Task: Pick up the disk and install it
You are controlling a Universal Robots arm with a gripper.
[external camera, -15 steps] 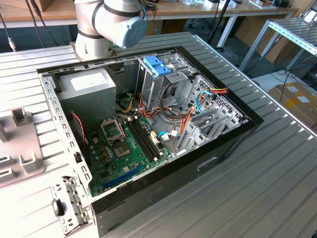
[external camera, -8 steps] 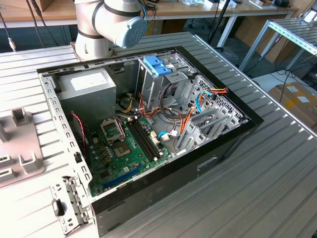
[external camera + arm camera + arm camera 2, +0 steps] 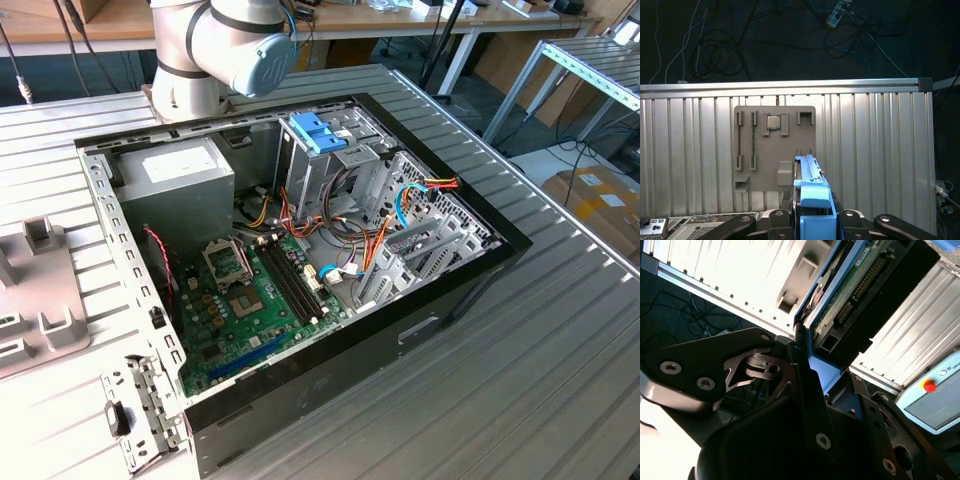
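Disk (image 3: 860, 280) is clamped in the hand (image 3: 806, 350): in the second wrist view we see the black jaws shut tight on its bright blue carrier, with the green circuit side and a connector row turned to the camera. In the first wrist view we see the disk edge-on and upright in that grip, with the ribbed metal surface (image 3: 880, 150) behind it and a grey parts tray (image 3: 790, 150) that carries a processor chip (image 3: 772, 121). In the exterior view the open computer case (image 3: 470, 285) lies on the surface, the arm (image 3: 225, 45) at eleven o'clock beyond its rim. Inside the case we see the grey power supply (image 3: 175, 170) at ten o'clock, a pale blue latch (image 3: 315, 130) at twelve o'clock on the drive cage, and the motherboard (image 3: 250, 300) at seven o'clock.
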